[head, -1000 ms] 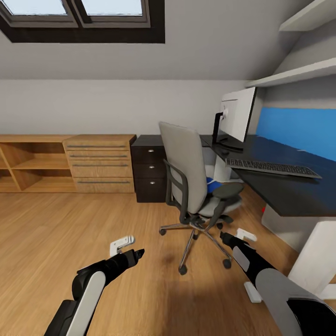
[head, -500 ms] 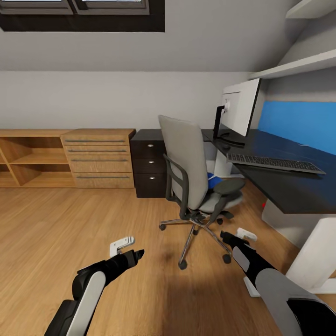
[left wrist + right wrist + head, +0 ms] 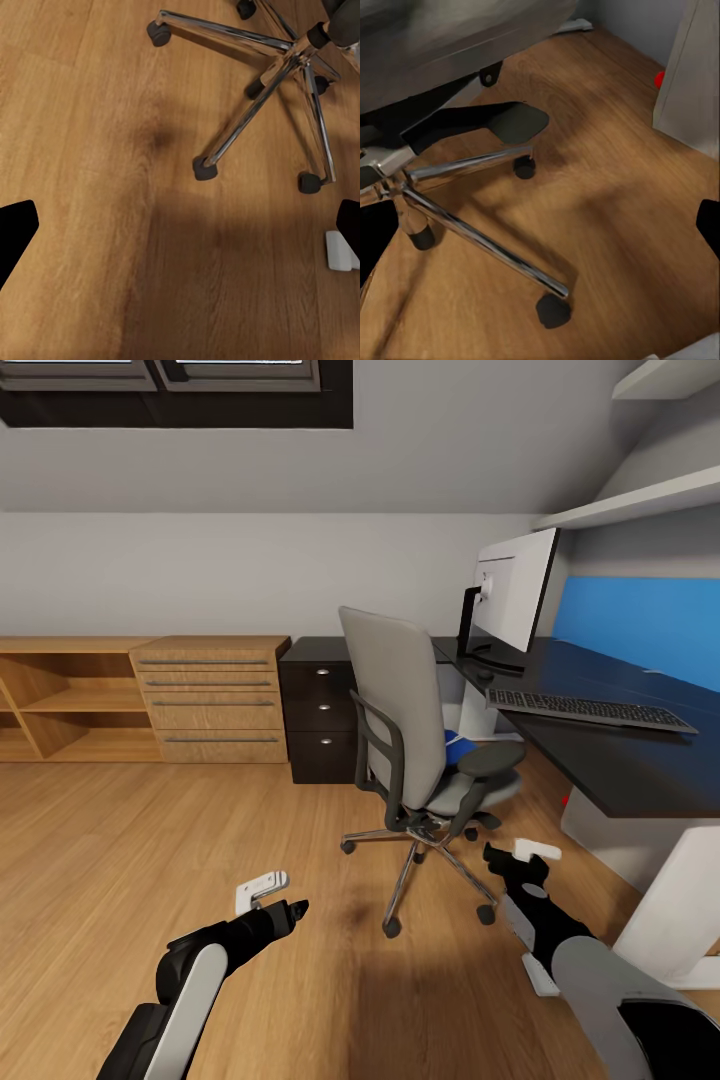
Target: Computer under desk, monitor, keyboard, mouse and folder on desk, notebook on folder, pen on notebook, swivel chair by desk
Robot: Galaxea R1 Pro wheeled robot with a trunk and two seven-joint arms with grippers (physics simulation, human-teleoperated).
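— How do your jaws stand?

— My left gripper (image 3: 268,887) has its jaws spread wide, with nothing between them but bare wood floor (image 3: 120,840); in the left wrist view the two dark fingertips (image 3: 15,229) sit at opposite edges, touching nothing. My right gripper (image 3: 528,855) is likewise parted and empty, its fingertips (image 3: 376,232) far apart over the floor.

— And the swivel chair?

— The swivel chair (image 3: 415,740) stands upright just ahead of both grippers, between them. Its backrest faces me and its seat points away toward the desk (image 3: 610,750), near it but not tucked under. Its chrome star base (image 3: 472,225) lies just beyond my right fingers, one spoke running toward them and ending in a black caster (image 3: 553,310). From my left gripper the base (image 3: 262,82) is a little farther ahead.

— Anything on the seat?

— Something blue (image 3: 458,748) shows on the seat beyond the backrest; I cannot tell what it is.

— The desk?

— Beyond my right gripper. The monitor (image 3: 515,603) stands upright at its far end, its back turned at an angle to me. The keyboard (image 3: 590,710) lies flat just beside the monitor's foot, its long axis running along the desk's near edge. Ahead of my left gripper, well apart, are a dark drawer unit (image 3: 322,710) and a wooden chest of drawers (image 3: 212,698), all shut.
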